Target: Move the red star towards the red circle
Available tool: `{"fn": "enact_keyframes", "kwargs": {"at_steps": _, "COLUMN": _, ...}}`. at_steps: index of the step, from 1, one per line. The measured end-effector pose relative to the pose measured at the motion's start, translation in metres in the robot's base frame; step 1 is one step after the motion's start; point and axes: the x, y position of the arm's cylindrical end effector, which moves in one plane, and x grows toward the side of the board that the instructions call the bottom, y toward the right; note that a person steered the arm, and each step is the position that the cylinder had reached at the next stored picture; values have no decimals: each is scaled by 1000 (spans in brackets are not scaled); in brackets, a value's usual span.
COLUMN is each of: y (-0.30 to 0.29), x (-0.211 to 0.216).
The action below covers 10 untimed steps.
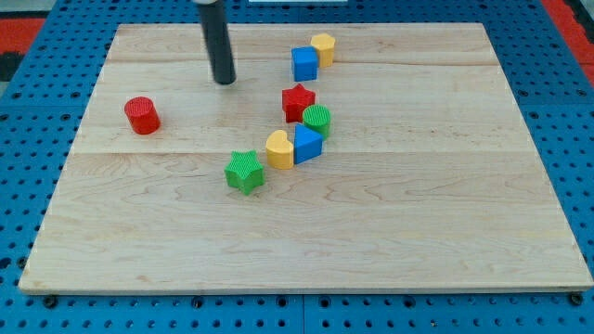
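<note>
My tip (225,82) rests on the wooden board (445,232), touching no block. The red star (298,101) lies toward the view's right of it; the red circle (142,115) toward its lower left.

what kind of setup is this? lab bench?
Likely a lab tabletop pushing rig: a wooden board on a blue pegboard base, small coloured blocks like the red star and red circle, and my tip.

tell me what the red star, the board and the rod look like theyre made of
Red star: probably 3D-printed plastic, matte, with fine ridged lines on top. Board: pale wood, visible grain and plank seams, smooth low-sheen finish. Rod ending in my tip: dark, smooth, faintly glossy; metal or plastic, cannot tell.
</note>
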Motion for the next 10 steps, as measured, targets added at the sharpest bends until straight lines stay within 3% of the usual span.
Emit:
{"fn": "enact_keyframes", "kwargs": {"at_steps": 2, "y": 149, "x": 45}}
{"fn": "enact_keyframes", "kwargs": {"at_steps": 3, "y": 163, "x": 68}}
{"fn": "enact_keyframes", "kwargs": {"at_steps": 4, "y": 146, "x": 93}}
{"fn": "enact_keyframes", "kwargs": {"at_steps": 5, "y": 91, "x": 83}}
{"fn": "enact_keyframes", "kwargs": {"at_steps": 6, "y": 104, "x": 75}}
{"fn": "enact_keyframes", "kwargs": {"at_steps": 9, "y": -13, "x": 29}}
{"fn": "enact_keyframes", "kwargs": {"at_steps": 10, "y": -44, "x": 37}}
